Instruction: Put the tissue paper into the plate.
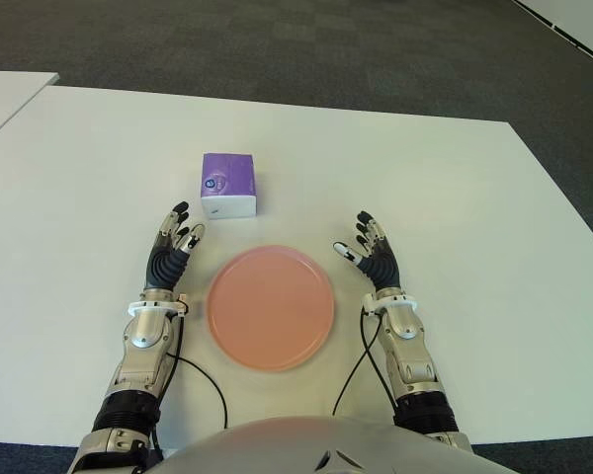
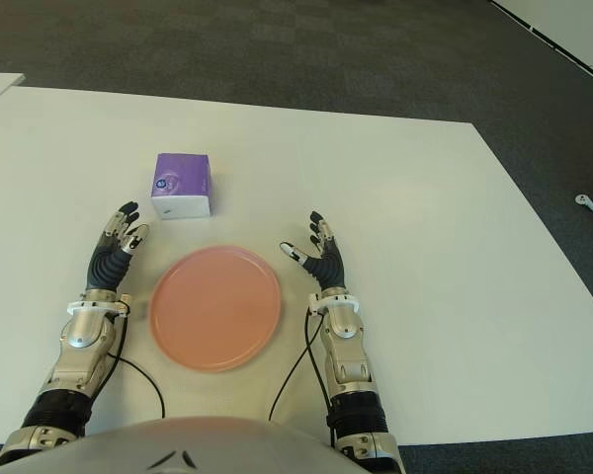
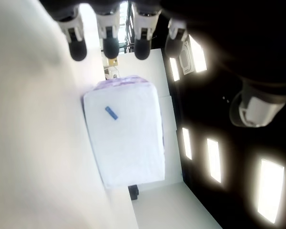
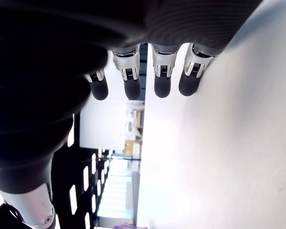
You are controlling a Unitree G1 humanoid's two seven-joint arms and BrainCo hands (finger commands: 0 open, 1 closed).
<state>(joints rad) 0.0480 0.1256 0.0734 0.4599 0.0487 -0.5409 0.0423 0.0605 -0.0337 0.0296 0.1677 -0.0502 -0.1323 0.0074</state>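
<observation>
Eye views: pink plate (image 1: 270, 307) on white bench (image 1: 474, 217), tissue pack (image 1: 227, 185) beyond its far-left rim, left hand (image 1: 170, 249) and right hand (image 1: 372, 253) flanking plate; wrist views: both hands' fingers extended, empty, pack ahead of left fingertips (image 3: 110, 48)

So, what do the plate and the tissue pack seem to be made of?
The plate looks like plastic: one even pink colour, smooth, with a dull sheen and a low moulded rim. The tissue pack seems wrapped in thin plastic film, purple on top and white on the side, with a slight gloss and soft corners. I cannot be sure of either.
</observation>
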